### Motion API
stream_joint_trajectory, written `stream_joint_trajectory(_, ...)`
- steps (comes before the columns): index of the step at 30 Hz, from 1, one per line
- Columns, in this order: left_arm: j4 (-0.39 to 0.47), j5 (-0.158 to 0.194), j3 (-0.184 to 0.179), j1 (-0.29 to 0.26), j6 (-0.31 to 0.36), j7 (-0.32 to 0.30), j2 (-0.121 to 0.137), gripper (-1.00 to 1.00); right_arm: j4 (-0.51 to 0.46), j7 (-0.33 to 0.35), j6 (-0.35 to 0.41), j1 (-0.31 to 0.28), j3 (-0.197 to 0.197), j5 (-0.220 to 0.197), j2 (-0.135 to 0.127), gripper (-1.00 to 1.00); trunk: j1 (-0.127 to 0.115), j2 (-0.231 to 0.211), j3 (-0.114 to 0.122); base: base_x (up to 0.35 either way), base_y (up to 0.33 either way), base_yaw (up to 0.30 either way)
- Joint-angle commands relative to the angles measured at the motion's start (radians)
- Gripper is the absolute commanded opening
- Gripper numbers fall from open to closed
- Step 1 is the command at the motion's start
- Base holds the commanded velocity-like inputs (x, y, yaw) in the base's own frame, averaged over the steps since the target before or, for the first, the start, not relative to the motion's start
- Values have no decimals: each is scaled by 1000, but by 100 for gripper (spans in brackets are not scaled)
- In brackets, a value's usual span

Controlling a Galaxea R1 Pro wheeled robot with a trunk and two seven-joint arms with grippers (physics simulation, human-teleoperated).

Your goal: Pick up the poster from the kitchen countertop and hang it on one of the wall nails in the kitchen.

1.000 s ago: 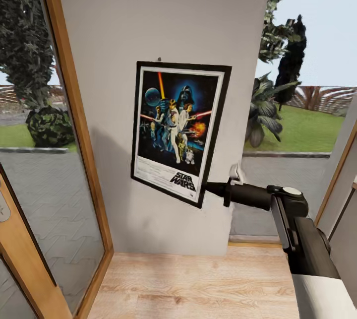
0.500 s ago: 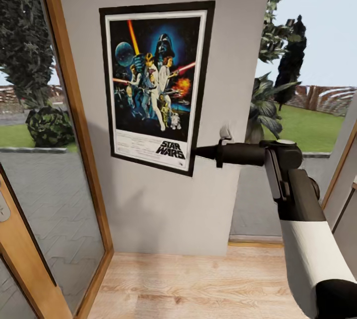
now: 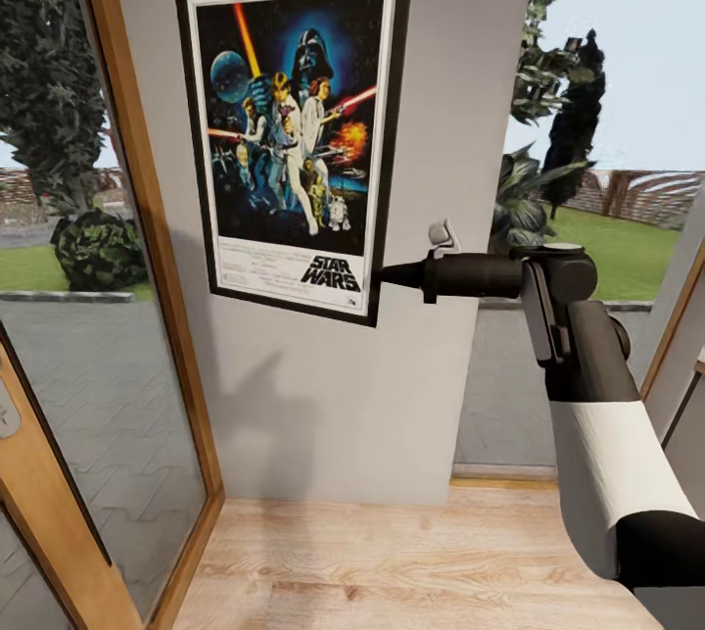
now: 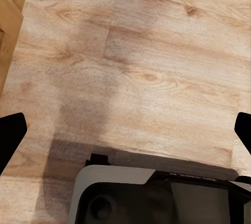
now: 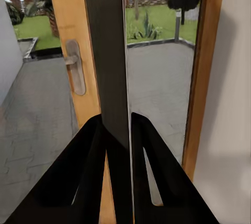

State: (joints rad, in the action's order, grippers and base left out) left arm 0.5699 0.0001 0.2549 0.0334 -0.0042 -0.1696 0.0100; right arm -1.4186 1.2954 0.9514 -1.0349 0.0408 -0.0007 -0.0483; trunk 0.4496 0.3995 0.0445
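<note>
- You have the poster point(image 3: 292, 135) up against the pale grey wall point(image 3: 323, 385) in the upper centre of the head view, its top edge close to the top of the frame.
- The right pincer point(image 3: 384, 274) is clamped on the poster's lower right corner; in the right wrist view the two black fingers point(image 5: 86, 166) sit tight on either side of the dark edge of the frame point(image 5: 107, 51).
- It looks like a thin, stiff, flat panel: light, but held by one corner it will tend to swing or twist, so move slowly. A grip on the frame edge, as you have now, seems sound; the smooth frame may slip if you jerk it.
- Its look: tall rectangle, thin black frame, white inner border, colourful figures on dark blue, black "STAR WARS" lettering at the bottom. It hangs slightly tilted, with the lower edge sloping down to the right.
- I cannot make out any nail on the wall; it may be hidden behind the poster.
- The left pincer point(image 4: 125, 130) points down at the wooden floor point(image 4: 146, 62), its fingertips spread wide apart and holding nothing.
</note>
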Motion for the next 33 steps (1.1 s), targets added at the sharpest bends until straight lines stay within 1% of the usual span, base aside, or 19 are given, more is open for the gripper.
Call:
stream_joint_trajectory(1,1,0,4,0,0,-7,-1,100,1,14,10,-1,1,-2,-1,-100,0,1,0,0,0,0)
stream_joint_trajectory(4,1,0,4,0,0,-7,-1,100,5,52,9,-2,2,-2,-1,-100,0,1,0,0,0,0)
stream_joint_trajectory(10,1,0,4,0,0,-7,-1,100,15,83,6,-2,3,-2,-1,-100,0,1,0,0,0,0)
stream_joint_trajectory(21,1,0,4,0,1,-7,-1,100,23,89,4,-2,2,-2,-1,-100,0,1,0,0,0,0)
stream_joint_trajectory(23,1,0,4,0,1,-7,-1,100,65,90,4,-2,-1,-3,-1,-100,0,1,0,0,0,0)
stream_joint_trajectory(33,1,0,4,0,1,-7,-1,100,113,88,4,-2,-4,-1,-1,-100,0,1,0,0,0,0)
